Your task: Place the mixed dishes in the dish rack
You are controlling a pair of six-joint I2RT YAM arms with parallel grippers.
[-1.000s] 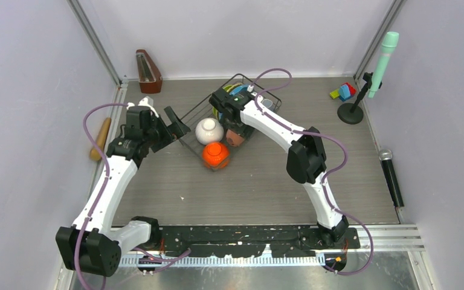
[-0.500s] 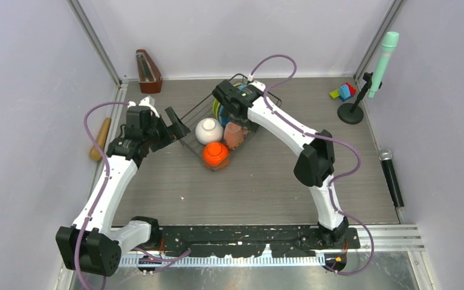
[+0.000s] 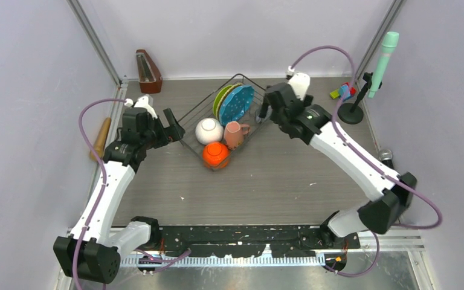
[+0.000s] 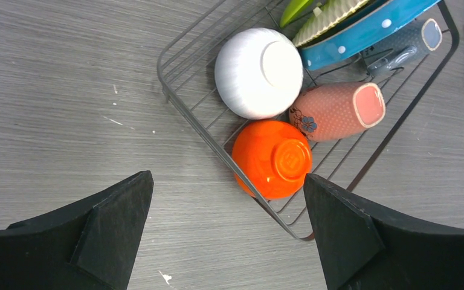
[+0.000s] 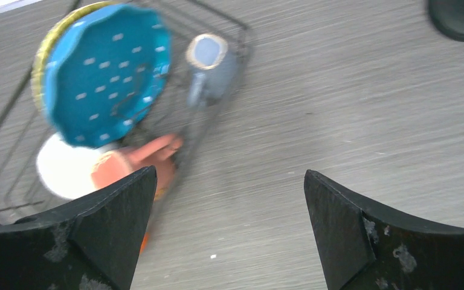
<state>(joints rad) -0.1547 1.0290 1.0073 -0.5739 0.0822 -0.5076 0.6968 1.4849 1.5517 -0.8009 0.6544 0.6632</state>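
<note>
— How are the jaws held?
— Both pairs are spread wide with nothing gripped. The left jaws are held over the surface (image 3: 266,175) beside the dish rack (image 4: 211,147), the right jaws off its right side.
— Where are the dishes found?
— Inside the rack. The white bowl (image 4: 258,72) and orange bowl (image 4: 272,159) are upturned, with the pink mug (image 4: 337,110) laid beside them. The blue plate (image 5: 106,75) is stood on edge against the yellow plate (image 5: 45,48) and lime-green plate (image 3: 219,99). The grey mug (image 5: 210,60) is set just beside the blue plate.

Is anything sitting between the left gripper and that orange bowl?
Only the dish rack's own wire side. The orange bowl lies upside down inside the rack's near corner, and the open left gripper is outside that wire. No other dish or object shows between them.
</note>
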